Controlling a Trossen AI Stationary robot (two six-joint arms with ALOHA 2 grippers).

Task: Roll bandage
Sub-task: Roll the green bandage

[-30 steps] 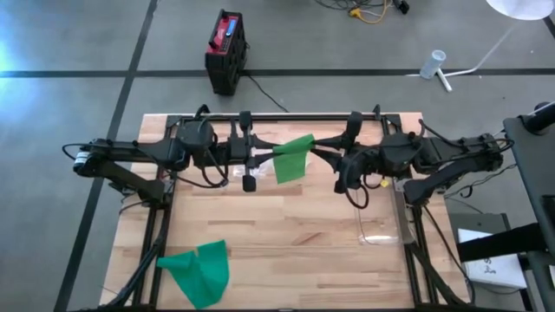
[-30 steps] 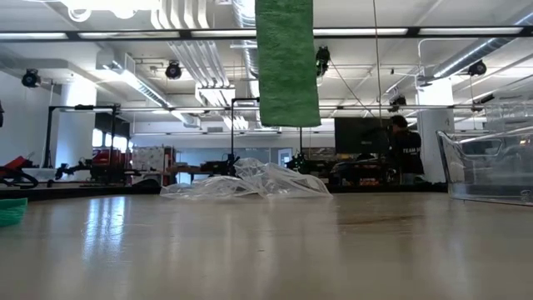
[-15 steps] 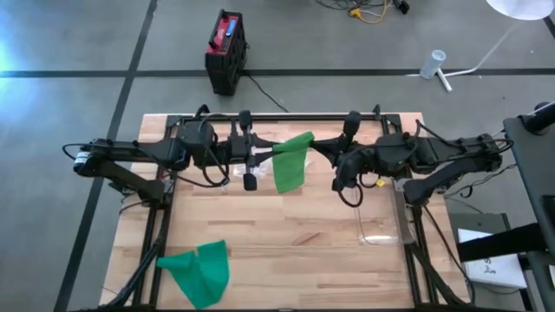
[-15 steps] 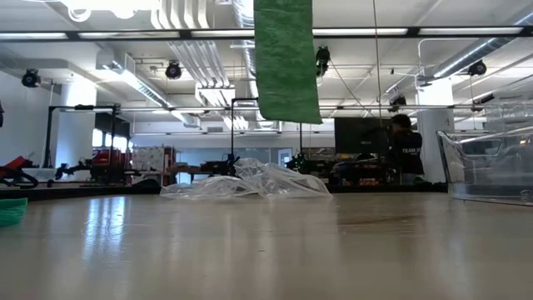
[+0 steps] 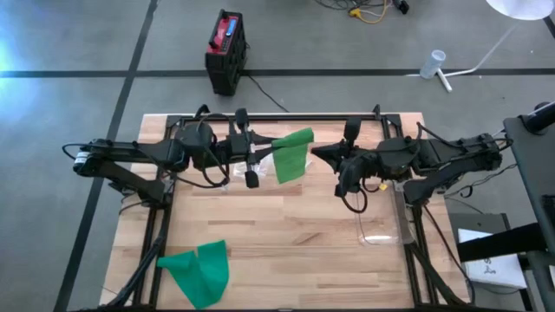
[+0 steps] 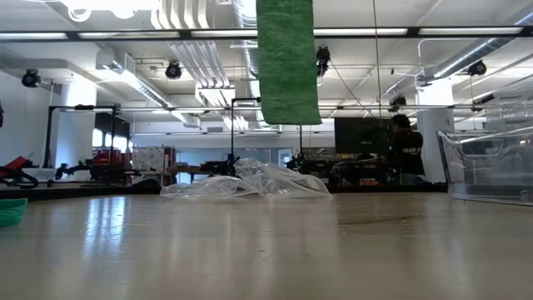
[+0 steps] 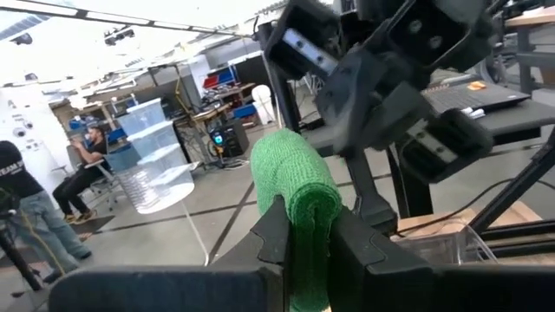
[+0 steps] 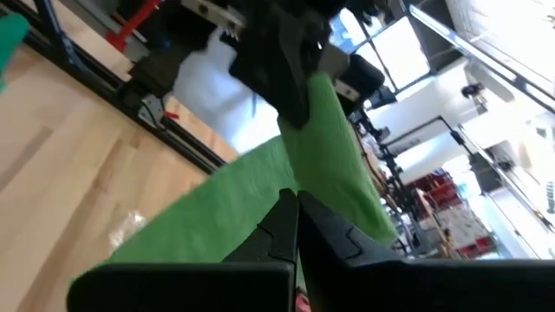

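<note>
Both pincers face each other above the counter (image 5: 286, 225). The left pincer (image 7: 299, 247) pinches the bandage (image 5: 292, 156). The right pincer (image 8: 290, 227) is pressed together, seemingly clear of it.

Mid-table lies open — crumpled plastic wrap (image 6: 250, 182) at the back, clear bin (image 6: 487, 162) at the right edge.
</note>
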